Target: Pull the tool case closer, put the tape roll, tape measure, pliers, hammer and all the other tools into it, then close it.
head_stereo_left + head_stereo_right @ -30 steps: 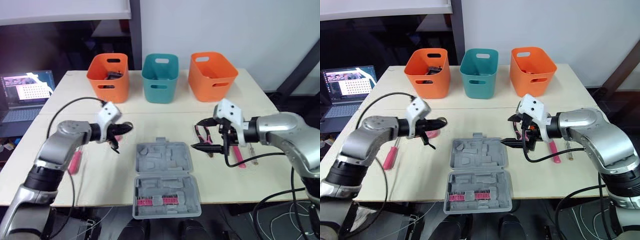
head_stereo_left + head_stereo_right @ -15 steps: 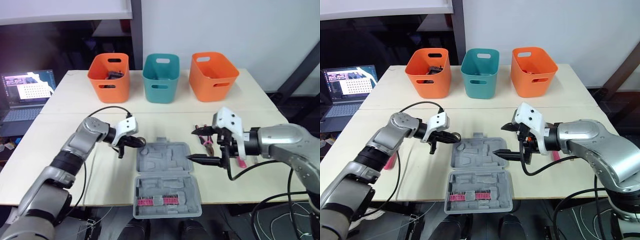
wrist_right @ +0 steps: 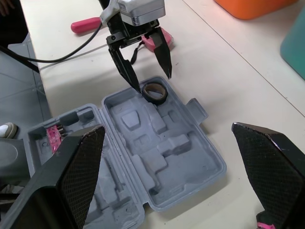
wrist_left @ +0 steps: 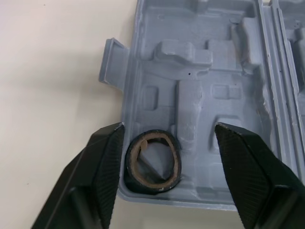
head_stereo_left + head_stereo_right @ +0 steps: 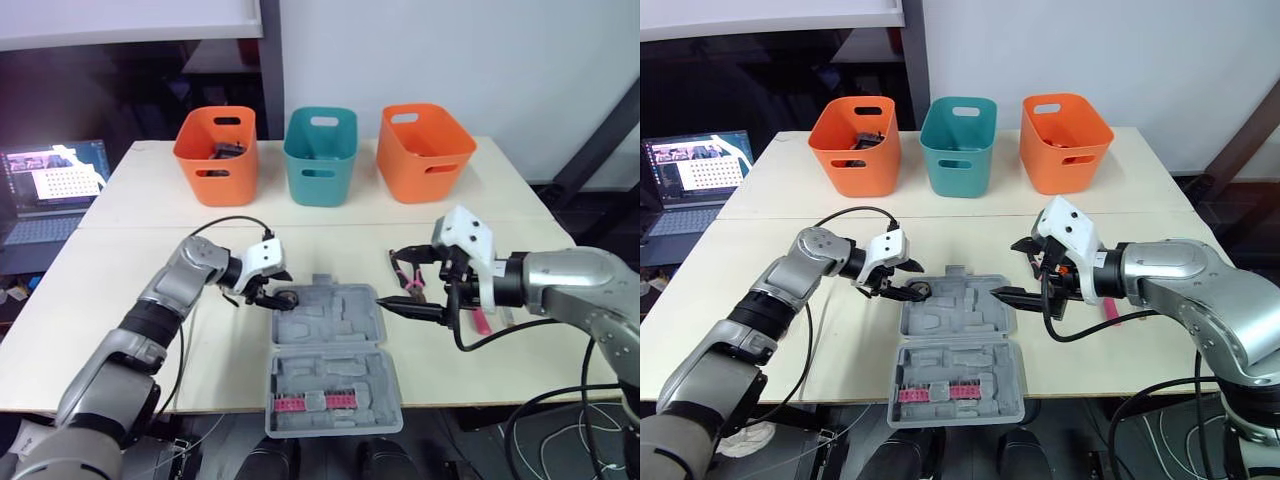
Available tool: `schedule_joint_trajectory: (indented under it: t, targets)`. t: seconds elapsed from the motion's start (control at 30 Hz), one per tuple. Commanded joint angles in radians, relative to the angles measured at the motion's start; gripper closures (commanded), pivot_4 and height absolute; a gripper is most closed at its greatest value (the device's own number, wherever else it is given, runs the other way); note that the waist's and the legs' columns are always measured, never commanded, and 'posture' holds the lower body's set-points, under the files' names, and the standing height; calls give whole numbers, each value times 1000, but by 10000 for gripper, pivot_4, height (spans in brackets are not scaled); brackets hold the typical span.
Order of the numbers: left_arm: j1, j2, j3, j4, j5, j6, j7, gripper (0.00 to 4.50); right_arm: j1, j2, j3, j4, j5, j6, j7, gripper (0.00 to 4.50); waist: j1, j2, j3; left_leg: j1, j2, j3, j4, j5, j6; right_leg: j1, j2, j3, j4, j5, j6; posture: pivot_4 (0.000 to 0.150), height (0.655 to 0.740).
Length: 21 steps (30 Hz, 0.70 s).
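Beige table (image 5: 330,228) bears tool case (image 4: 200,95); left wrist view shows tape roll (image 4: 152,184) inside.

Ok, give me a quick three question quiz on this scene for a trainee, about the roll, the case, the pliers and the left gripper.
1. True or false: the roll lies inside the case.
2. The left gripper is: A) shut on the roll, B) open over the roll, C) shut and empty.
3. Fill in: the pliers lie on the ____.

Key: 1 true; 2 B; 3 table.
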Motion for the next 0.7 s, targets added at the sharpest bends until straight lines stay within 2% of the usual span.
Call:
schedule_joint_trajectory:
  t: [0.03, 0.23, 0.4, 0.5, 0.53, 0.7]
  targets:
    - [-18, 6, 33, -1, 7, -18, 6, 13448, -9, -13, -15, -11, 6, -18, 3, 0, 0, 0, 0, 0, 0, 0, 0, 0, 0, 0, 0, 0, 0, 0, 0, 1500, 7329]
    - [-12, 5, 95, 8, -38, 4, 15, 13448, -7, -14, -2, -7, 6, -27, 15, 0, 0, 0, 0, 0, 0, 0, 0, 0, 0, 0, 0, 0, 1, 0, 0, 1500, 7329]
    - [67, 17, 210, 38, -109, -26, 35, 13448, -20, -19, 12, 12, -2, -41, 36, 0, -7, 0, 0, 0, 0, 0, 0, 0, 0, -1, 0, 0, 2, 0, 0, 1500, 7329]
    - [98, -6, 235, 60, -117, -58, 55, 21802, -33, -18, 27, 29, -11, -51, 43, 0, -5, 0, 0, 1, 0, 0, 1, 0, 0, -1, 0, 0, 3, 0, 0, 1500, 7329]
    - [106, -13, 234, 62, -114, -70, 59, 26298, -37, -18, 32, 33, -13, -54, 45, 0, -4, 0, 0, 1, 0, 0, 1, 0, 0, -1, 0, 0, 3, 0, 0, 1500, 7329]
    - [114, -53, 227, 87, -105, -112, 74, 26298, -51, -18, 44, 44, -16, -61, 50, 0, 3, 0, 0, 0, -1, 0, 1, 0, 0, 0, -1, 0, 3, 0, 0, 1500, 7329]
